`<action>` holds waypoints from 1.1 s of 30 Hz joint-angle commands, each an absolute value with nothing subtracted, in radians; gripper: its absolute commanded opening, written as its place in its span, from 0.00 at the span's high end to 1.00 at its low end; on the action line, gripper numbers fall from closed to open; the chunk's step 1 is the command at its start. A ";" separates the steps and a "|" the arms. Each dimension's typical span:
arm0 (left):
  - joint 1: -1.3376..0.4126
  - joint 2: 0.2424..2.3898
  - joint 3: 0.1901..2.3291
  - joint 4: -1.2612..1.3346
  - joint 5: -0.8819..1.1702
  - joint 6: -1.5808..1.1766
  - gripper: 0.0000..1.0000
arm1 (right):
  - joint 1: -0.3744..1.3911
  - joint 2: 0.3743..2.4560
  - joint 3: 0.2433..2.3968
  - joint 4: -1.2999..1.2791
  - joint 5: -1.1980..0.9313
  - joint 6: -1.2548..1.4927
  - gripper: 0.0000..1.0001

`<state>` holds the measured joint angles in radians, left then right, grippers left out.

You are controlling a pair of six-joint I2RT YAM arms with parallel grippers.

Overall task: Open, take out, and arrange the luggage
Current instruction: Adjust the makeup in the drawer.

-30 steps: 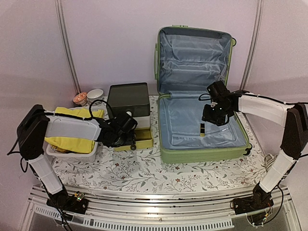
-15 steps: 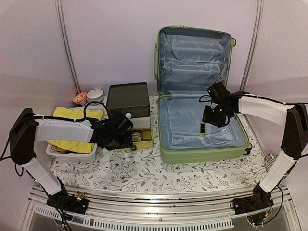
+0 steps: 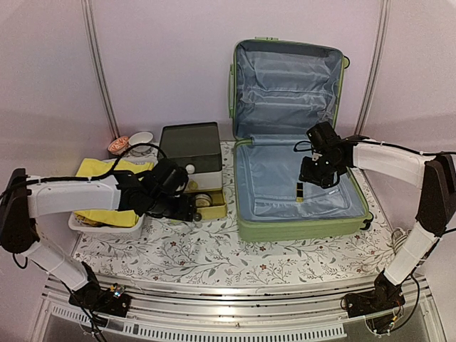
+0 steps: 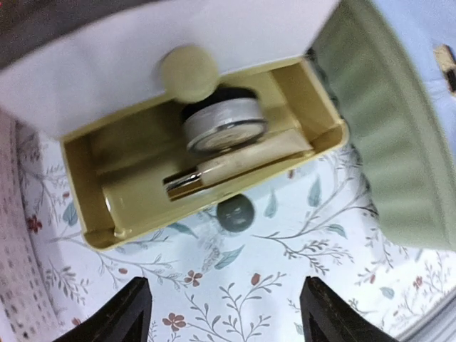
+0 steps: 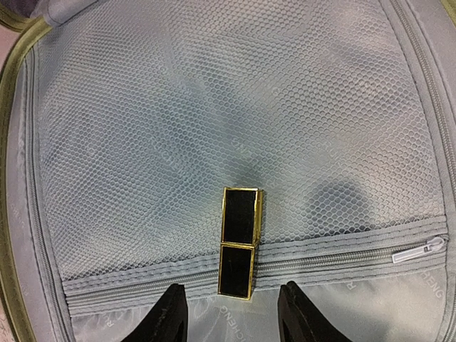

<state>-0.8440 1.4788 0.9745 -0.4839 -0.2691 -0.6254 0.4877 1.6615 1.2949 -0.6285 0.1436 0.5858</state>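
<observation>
Green luggage (image 3: 285, 229) lies open on the right of the desk (image 3: 185, 256), its lid upright against the far wall. The right claw (image 5: 232, 303) hovers released over a black-and-gold lipstick (image 5: 239, 241) on the mesh lining. This looks like the take-out step, so next the left claw likely grips an item at the yellow drawer. The left claw (image 4: 226, 299) is released and empty, and hangs over an open yellow drawer (image 4: 85, 214) already holding cosmetics.

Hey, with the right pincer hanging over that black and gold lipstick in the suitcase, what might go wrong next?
The slim black-and-gold lipstick case lies flat on the mesh lining of the light-green hard-shell suitcase, so the open right pincer may snag the mesh or push the case away. The open left pincer hangs by the yellow plastic drawer and might knock it.
</observation>
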 commanded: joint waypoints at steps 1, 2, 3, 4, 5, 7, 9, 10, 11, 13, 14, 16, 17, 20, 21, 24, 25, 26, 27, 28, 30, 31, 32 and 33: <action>-0.839 1.381 0.956 -0.356 -0.174 -0.257 0.28 | 0.482 1.667 1.323 -0.644 0.162 0.540 0.55; -0.837 1.367 0.948 -0.335 -0.163 -0.189 0.37 | 0.482 1.665 1.324 -0.646 0.166 0.538 0.55; -0.833 1.349 0.938 -0.301 -0.134 -0.112 0.49 | 0.482 1.661 1.323 -0.647 0.168 0.536 0.55; -0.832 1.341 0.928 -0.282 -0.111 -0.033 0.65 | 0.482 1.658 1.321 -0.645 0.168 0.536 0.55; -0.832 1.337 0.917 -0.265 -0.093 0.042 0.84 | 0.482 1.653 1.320 -0.643 0.165 0.536 0.55; -0.831 1.338 0.905 -0.257 -0.104 0.178 1.00 | 0.482 1.648 1.316 -0.641 0.163 0.535 0.54; -0.812 1.344 0.901 -0.257 -0.131 0.274 1.00 | 0.482 1.646 1.312 -0.640 0.161 0.538 0.54; -0.798 1.347 0.897 -0.256 -0.124 0.318 1.00 | 0.482 1.644 1.312 -0.642 0.159 0.537 0.54; -0.780 1.349 0.892 -0.254 -0.101 0.368 1.00 | 0.482 1.642 1.311 -0.642 0.159 0.537 0.54; -0.746 1.353 0.873 -0.232 -0.104 0.442 1.00 | 0.482 1.636 1.309 -0.643 0.160 0.538 0.54; -0.730 1.356 0.868 -0.218 -0.113 0.460 1.00 | 0.482 1.633 1.306 -0.644 0.159 0.537 0.54; -0.699 1.379 0.867 -0.199 -0.135 0.480 1.00 | 0.482 1.628 1.305 -0.642 0.158 0.537 0.54; -0.686 1.396 0.873 -0.198 -0.138 0.491 1.00 | 0.482 1.626 1.306 -0.643 0.158 0.538 0.54; -0.663 1.466 0.897 -0.212 -0.143 0.536 1.00 | 0.482 1.626 1.308 -0.643 0.156 0.538 0.54; -0.657 1.491 0.907 -0.223 -0.141 0.550 1.00 | 0.482 1.625 1.310 -0.644 0.155 0.537 0.54; -0.624 1.560 0.938 -0.242 -0.112 0.596 1.00 | 0.482 1.622 1.312 -0.644 0.152 0.537 0.54; -0.613 1.582 0.955 -0.254 -0.094 0.611 1.00 | 0.482 1.621 1.312 -0.643 0.152 0.537 0.54; -0.604 1.607 0.974 -0.269 -0.082 0.624 1.00 | 0.482 1.619 1.312 -0.644 0.151 0.537 0.54; -0.599 1.630 0.991 -0.293 -0.075 0.638 1.00 | 0.482 1.618 1.311 -0.644 0.149 0.537 0.54; -0.596 1.654 1.012 -0.320 -0.065 0.651 1.00 | 0.482 1.616 1.310 -0.644 0.148 0.536 0.54; -0.593 1.703 1.049 -0.392 -0.020 0.682 1.00 | 0.482 1.609 1.305 -0.646 0.150 0.537 0.54; -0.592 1.718 1.065 -0.435 0.021 0.708 1.00 | 0.482 1.607 1.304 -0.644 0.151 0.537 0.54; -0.593 1.731 1.077 -0.483 0.065 0.742 1.00 | 0.482 1.605 1.303 -0.645 0.152 0.537 0.54; -0.594 1.740 1.087 -0.531 0.117 0.786 1.00 | 0.482 1.602 1.301 -0.646 0.152 0.537 0.54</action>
